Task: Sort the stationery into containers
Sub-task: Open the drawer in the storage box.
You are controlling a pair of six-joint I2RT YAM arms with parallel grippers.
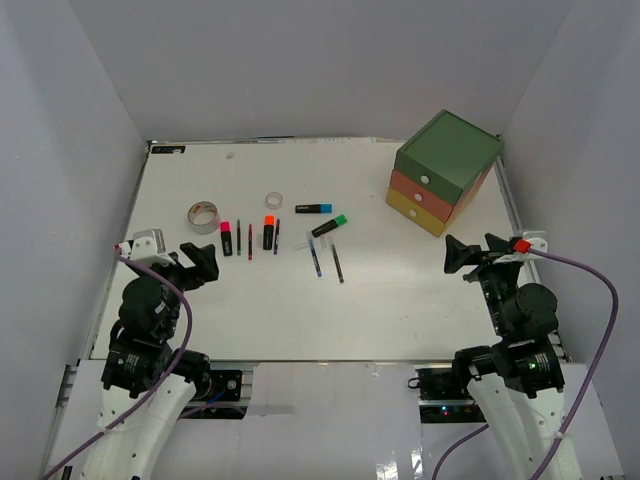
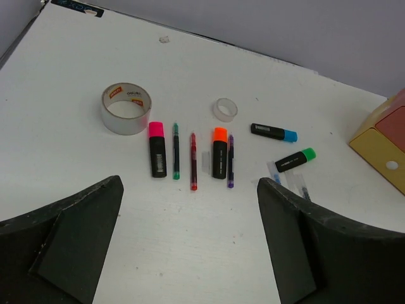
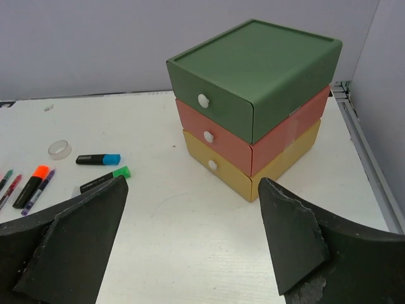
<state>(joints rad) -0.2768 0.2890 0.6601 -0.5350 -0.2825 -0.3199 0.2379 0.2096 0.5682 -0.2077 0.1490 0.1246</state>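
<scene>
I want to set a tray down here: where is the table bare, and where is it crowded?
Bare: the wide strip from the pens to the near edge of the table; the gap between the green-capped marker and the drawer chest. Crowded: beige tape roll through to that marker.

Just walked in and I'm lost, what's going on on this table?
Nothing is being handled yet. The left gripper and right gripper hang open and empty near the front of the white table. The beige tape roll, small clear tape roll, four colour-capped black markers and thin pens lie loose across the left and middle. The three-drawer chest, green over orange-red over yellow, sits far right with all drawers shut.
</scene>
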